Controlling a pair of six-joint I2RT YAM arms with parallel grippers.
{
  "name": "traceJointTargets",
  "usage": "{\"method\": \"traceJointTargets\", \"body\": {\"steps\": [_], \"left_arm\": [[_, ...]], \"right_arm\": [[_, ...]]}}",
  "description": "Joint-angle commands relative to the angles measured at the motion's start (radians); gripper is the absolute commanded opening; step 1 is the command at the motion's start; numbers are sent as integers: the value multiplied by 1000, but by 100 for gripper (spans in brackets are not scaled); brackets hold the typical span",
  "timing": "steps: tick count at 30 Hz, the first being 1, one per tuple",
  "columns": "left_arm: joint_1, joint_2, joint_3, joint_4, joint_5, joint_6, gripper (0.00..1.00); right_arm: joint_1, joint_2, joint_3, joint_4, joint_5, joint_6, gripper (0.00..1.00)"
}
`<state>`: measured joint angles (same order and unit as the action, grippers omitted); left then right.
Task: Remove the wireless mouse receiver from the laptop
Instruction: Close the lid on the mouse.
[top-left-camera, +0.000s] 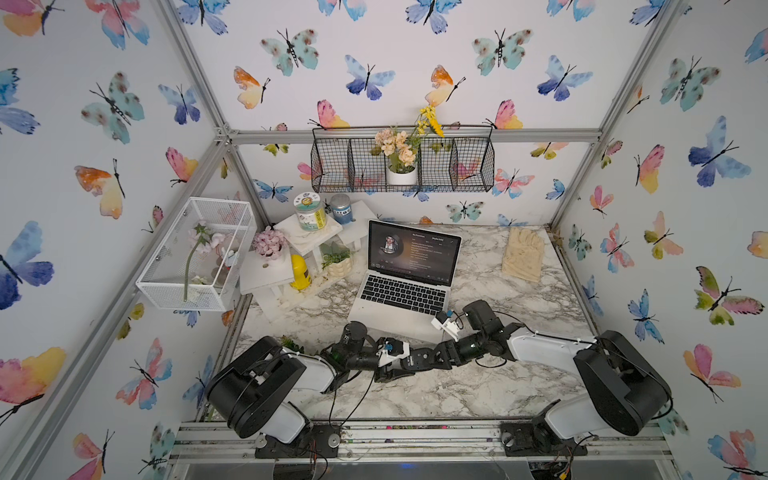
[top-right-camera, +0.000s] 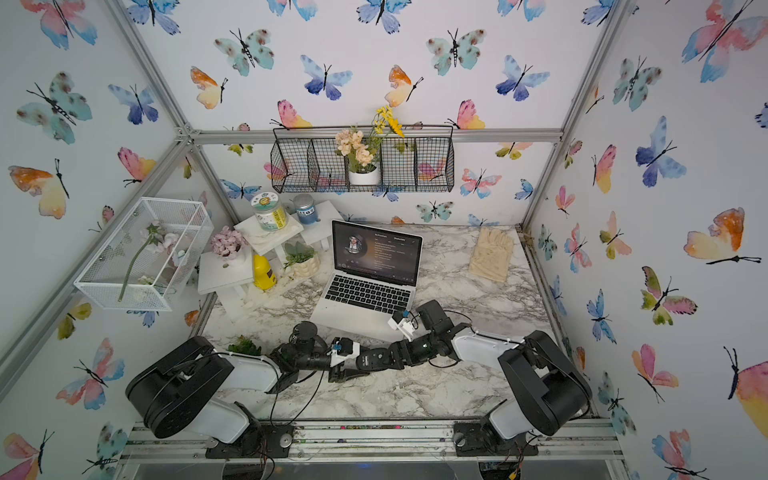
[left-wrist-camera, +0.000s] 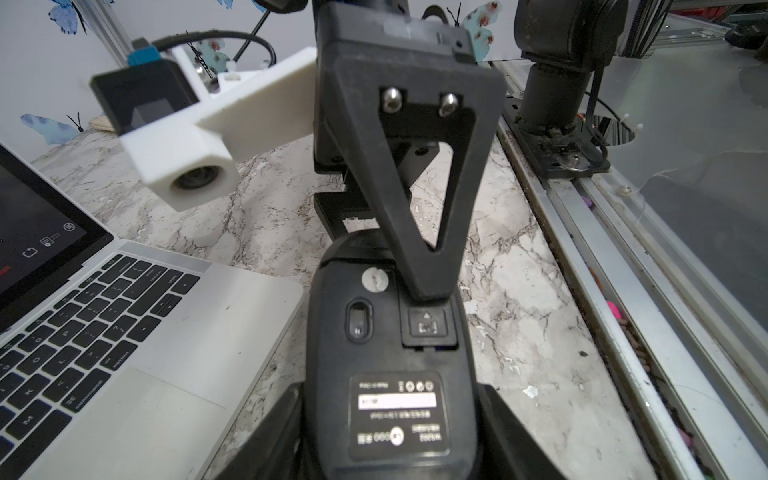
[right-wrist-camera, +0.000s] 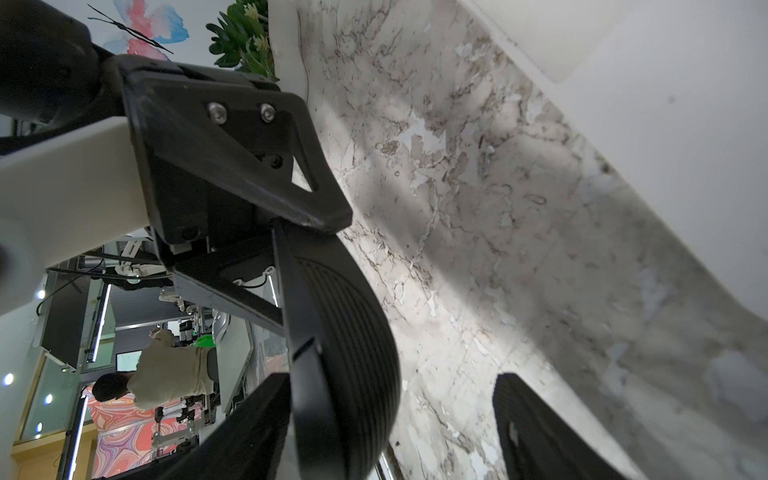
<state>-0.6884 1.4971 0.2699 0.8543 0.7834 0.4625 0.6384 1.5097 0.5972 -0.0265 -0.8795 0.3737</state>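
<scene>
Closely, right fingers (left-wrist-camera: 395, 199) cover the upturned mouse (left-wrist-camera: 395, 361), perhaps touching; laptop (left-wrist-camera: 174, 399) just beside.

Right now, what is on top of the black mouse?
The mouse sits belly up in the left gripper. One finger of the right gripper reaches over it, its tip beside a square slot. The patch under that tip is covered.

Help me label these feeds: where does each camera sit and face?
Both top views: overhead, looking down and forward at the laptop; both arms show.
Left wrist: on the left arm, facing the black mouse in the left gripper.
Right wrist: low over the marble table; open right gripper shows.
Wrist views share the black mouse.
</scene>
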Motion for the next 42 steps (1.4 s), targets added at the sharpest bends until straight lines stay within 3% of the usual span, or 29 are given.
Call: {"method": "traceJointTargets", "body": {"steps": [1, 10, 16, 24, 37, 42], "left_arm": [[0, -8, 17, 46, 50, -14, 0], [-1, -2, 17, 52, 58, -15, 0], [-1, 10, 15, 40, 40, -6, 0], [-1, 12, 18, 31, 25, -1, 0], [-2, 17, 25, 19, 17, -4, 0], [0, 20, 26, 18, 13, -4, 0]], "right_arm": [[27, 40, 19, 25, 52, 10, 78], [65, 100, 38, 93, 39, 42, 71], [63, 29, 32, 118, 24, 67, 88], [56, -56, 19, 84, -9, 70, 91], [54, -95, -33, 175, -119, 112, 76], [54, -117, -28, 172, -124, 111, 65]]}}
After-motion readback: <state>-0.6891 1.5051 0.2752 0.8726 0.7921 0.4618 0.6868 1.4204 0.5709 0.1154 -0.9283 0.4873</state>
